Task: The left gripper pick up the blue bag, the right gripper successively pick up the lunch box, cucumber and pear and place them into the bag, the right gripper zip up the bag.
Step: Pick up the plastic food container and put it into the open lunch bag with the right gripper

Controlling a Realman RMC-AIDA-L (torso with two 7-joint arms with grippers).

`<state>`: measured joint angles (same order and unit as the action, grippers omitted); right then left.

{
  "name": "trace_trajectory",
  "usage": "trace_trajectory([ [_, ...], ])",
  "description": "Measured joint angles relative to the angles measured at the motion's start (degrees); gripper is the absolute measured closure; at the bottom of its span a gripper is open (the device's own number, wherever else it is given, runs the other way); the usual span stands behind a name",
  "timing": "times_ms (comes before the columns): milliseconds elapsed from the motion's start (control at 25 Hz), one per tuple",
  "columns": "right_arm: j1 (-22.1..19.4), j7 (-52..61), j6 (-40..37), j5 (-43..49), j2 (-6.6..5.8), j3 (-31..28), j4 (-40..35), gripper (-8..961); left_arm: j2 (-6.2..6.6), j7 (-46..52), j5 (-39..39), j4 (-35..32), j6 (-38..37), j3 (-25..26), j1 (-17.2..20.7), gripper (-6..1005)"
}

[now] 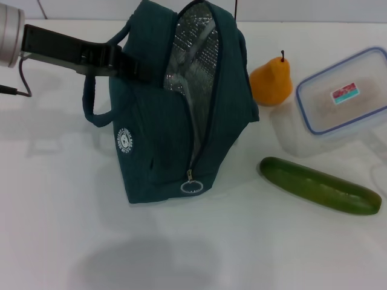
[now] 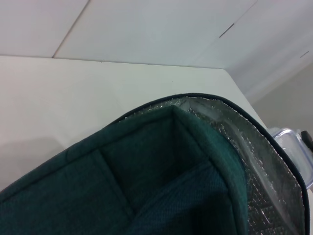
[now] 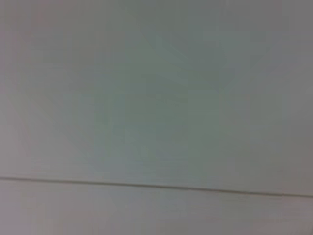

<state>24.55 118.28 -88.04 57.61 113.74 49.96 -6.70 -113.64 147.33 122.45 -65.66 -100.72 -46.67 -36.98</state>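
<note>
Head view: the left gripper [image 1: 130,65], jaws closed on the dark teal fabric bag [image 1: 163,139], holds it upright, unzipped, left of the orange-yellow pear [image 1: 272,81].

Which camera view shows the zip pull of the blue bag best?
The head view: the ring zip pull hangs in plain sight at the low end of the blue bag opening. The left wrist view shows fabric and foil lining but no zip pull; the right wrist view shows no bag.

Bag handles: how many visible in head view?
2. One handle loops out on the blue bag's left side; the other shows at the bag's right edge. The right one is mostly hidden.
</note>
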Motion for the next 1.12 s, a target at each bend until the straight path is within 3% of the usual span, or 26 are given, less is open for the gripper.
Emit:
trace_trajectory([
  [480, -0.8, 0.8, -0.9, -3.0, 1.4, -0.2, 0.2, 857, -0.31, -1.8, -0.1, 0.5, 0.0, 0.0, -0.5, 953],
  [1120, -0.4, 1.4, -3.7, -5.0, 1.48, -0.2, 2.7, 856, -0.59, -2.8, -0.2, 0.8, 0.0, 0.0, -0.6, 953],
])
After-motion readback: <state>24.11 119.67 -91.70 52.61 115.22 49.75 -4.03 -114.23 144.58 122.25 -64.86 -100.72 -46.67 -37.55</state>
